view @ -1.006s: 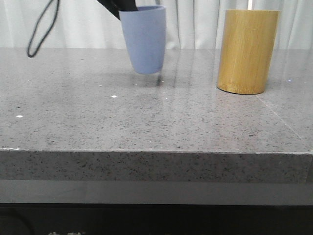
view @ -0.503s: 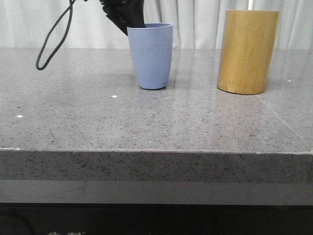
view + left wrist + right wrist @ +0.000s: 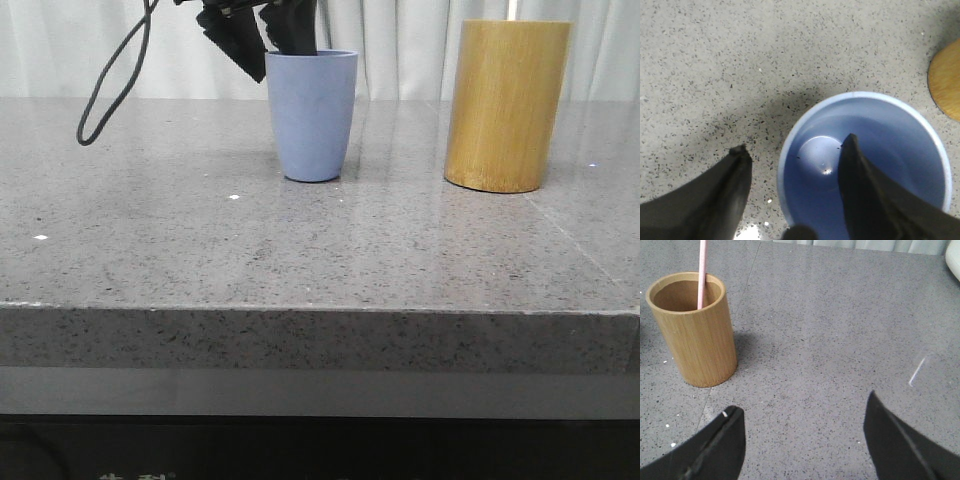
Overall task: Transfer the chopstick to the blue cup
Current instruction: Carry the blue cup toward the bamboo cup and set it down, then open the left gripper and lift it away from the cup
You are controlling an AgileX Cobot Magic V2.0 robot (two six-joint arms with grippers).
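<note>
The blue cup (image 3: 311, 115) stands upright on the grey stone table, left of centre. My left gripper (image 3: 275, 55) is above its near-left rim, open: one finger is outside the wall and the other reaches inside. In the left wrist view the cup (image 3: 890, 145) is empty, and the left gripper (image 3: 794, 145) straddles its rim with a gap on each side. One salmon-pink chopstick (image 3: 702, 270) stands in the bamboo holder (image 3: 695, 335). My right gripper (image 3: 802, 410) is open and empty over bare table, off to one side of the holder.
The bamboo holder (image 3: 506, 105) stands on the table to the right of the cup. A black cable loop (image 3: 110, 90) hangs from the left arm. The table's front edge (image 3: 320, 310) is close. A white object (image 3: 954, 257) shows at the edge of the right wrist view.
The cup was held tilted just off the table; it now stands flat, a little further right. The left fingers have spread apart off its rim.
</note>
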